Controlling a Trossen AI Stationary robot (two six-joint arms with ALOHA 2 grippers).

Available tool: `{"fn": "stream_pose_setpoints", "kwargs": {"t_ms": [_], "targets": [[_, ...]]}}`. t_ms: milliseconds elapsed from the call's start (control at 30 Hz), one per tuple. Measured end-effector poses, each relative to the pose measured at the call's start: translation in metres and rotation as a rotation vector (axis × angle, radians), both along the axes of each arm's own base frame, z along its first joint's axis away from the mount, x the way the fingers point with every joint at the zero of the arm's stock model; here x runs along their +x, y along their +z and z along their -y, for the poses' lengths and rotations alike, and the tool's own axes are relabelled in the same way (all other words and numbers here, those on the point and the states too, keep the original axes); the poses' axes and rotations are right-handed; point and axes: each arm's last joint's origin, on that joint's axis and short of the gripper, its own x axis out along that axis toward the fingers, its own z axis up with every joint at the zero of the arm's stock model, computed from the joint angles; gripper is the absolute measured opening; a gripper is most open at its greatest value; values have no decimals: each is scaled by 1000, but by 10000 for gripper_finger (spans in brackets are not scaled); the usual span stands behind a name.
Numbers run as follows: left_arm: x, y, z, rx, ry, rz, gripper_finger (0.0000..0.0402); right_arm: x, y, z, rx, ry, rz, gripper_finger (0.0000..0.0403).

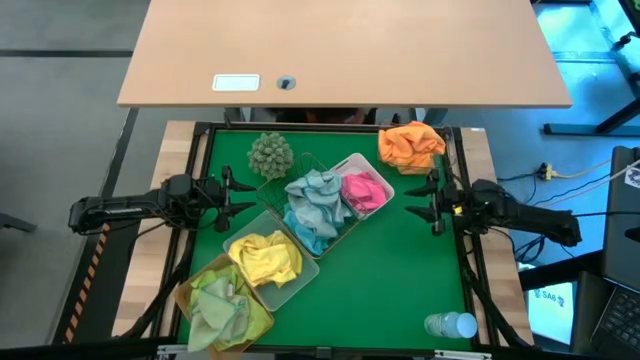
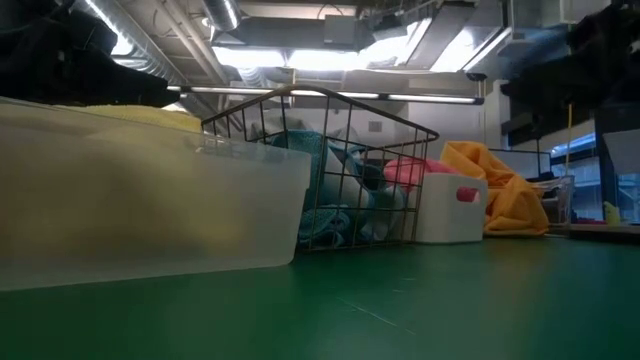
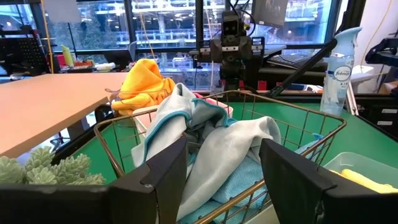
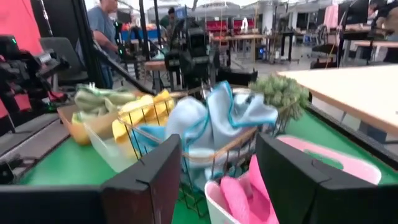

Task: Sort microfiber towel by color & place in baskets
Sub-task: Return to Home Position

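Green mat (image 1: 400, 270); orange towel (image 1: 411, 145) upper right looks soft, light, pinch a fold; left gripper (image 1: 228, 190), right gripper (image 1: 432, 198) half open, empty.

The tabletop (image 1: 400, 270) is deep green. I see light blue towels (image 1: 312, 205) edged in teal, a pink towel (image 1: 365, 190), a yellow towel (image 1: 265, 258), a pale lime towel (image 1: 220, 305) and an orange towel (image 1: 410, 145). The bobbly ball (image 1: 270, 155) is grey-green.

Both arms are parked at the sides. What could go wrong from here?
The orange towel lies in a clear basket beside the right gripper; the other four hold other colours. The blue towels heap above the wire basket rim near the left gripper; its open fingers could snag one.
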Motion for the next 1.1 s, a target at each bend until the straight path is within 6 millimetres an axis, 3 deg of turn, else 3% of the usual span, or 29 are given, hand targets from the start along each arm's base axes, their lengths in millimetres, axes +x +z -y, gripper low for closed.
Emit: {"fn": "stream_pose_setpoints", "kwargs": {"t_ms": [233, 1100], "targets": [[0, 0, 0, 0, 0, 0, 195, 5, -16, 1, 41, -15, 9, 205], [0, 0, 0, 0, 0, 0, 195, 7, -20, 2, 56, -26, -29, 205]]}}
